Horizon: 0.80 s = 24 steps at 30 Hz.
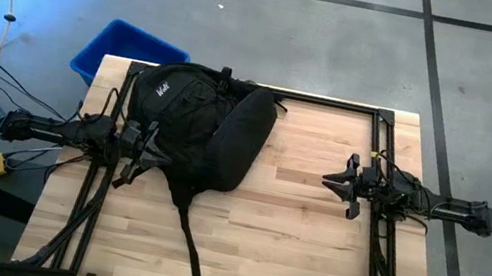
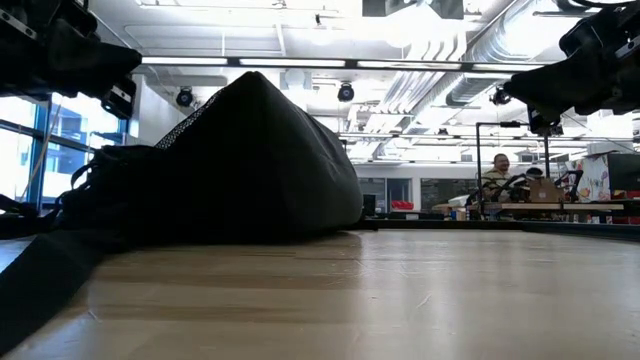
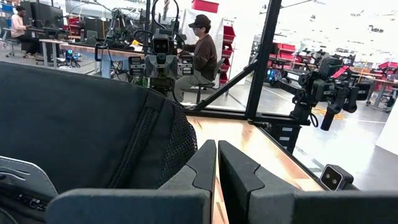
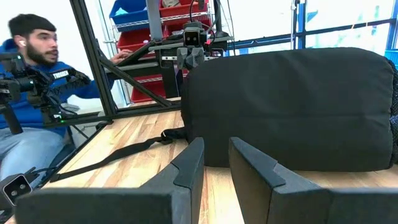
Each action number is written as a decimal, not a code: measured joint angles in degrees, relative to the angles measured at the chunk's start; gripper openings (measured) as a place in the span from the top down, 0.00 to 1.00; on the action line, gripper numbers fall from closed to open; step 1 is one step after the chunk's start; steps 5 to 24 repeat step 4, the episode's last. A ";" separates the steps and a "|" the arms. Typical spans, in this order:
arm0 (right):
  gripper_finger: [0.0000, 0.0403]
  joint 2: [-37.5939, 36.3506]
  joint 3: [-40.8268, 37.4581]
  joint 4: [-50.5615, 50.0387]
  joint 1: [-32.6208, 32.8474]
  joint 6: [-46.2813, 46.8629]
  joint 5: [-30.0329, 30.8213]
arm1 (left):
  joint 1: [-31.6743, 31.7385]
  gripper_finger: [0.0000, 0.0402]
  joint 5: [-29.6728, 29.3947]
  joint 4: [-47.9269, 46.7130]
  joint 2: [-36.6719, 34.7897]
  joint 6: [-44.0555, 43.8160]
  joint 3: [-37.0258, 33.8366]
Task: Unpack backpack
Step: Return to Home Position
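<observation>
Fingers (image 3: 200, 163) nearly meet on the left gripper (image 3: 217, 144) and stand narrowly apart on the right gripper (image 4: 216, 142), both empty. Homing, I judge; unpacking the backpack (image 1: 192, 129) next means finding its zipper.

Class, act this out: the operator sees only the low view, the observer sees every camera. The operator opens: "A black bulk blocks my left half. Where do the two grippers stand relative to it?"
Observer: From above, the right gripper hangs over bare wood, apart from the backpack.
Operator: And the left?
Observer: The left gripper is at the backpack's edge on its own side; I cannot tell whether they touch.
Operator: Is anything hidden behind the bulk?
Observer: A blue bin stands on the floor off the far left corner of the table.
</observation>
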 joint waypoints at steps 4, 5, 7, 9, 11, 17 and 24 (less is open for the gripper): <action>0.85 0.00 0.00 -0.02 0.02 0.00 0.02 | 0.00 1.00 0.00 -0.02 0.00 0.00 0.00; 0.85 0.00 0.00 -0.02 0.02 0.00 0.02 | 0.00 1.00 0.00 -0.02 0.00 0.00 0.00; 0.85 0.00 0.00 -0.02 0.02 0.00 0.02 | 0.00 1.00 0.00 -0.02 0.00 0.00 0.00; 0.85 0.00 0.00 -0.02 0.02 0.00 0.02 | 0.00 1.00 0.00 -0.02 0.00 0.00 0.00; 0.85 0.00 0.00 -0.02 0.02 0.00 0.02 | 0.00 1.00 0.00 -0.02 0.00 0.00 0.00; 0.85 0.00 0.00 -0.02 0.02 0.00 0.02 | 0.00 1.00 0.00 -0.02 0.00 0.00 0.00; 0.85 0.00 0.00 -0.02 0.02 0.00 0.02 | 0.00 1.00 0.00 -0.02 0.00 0.00 0.00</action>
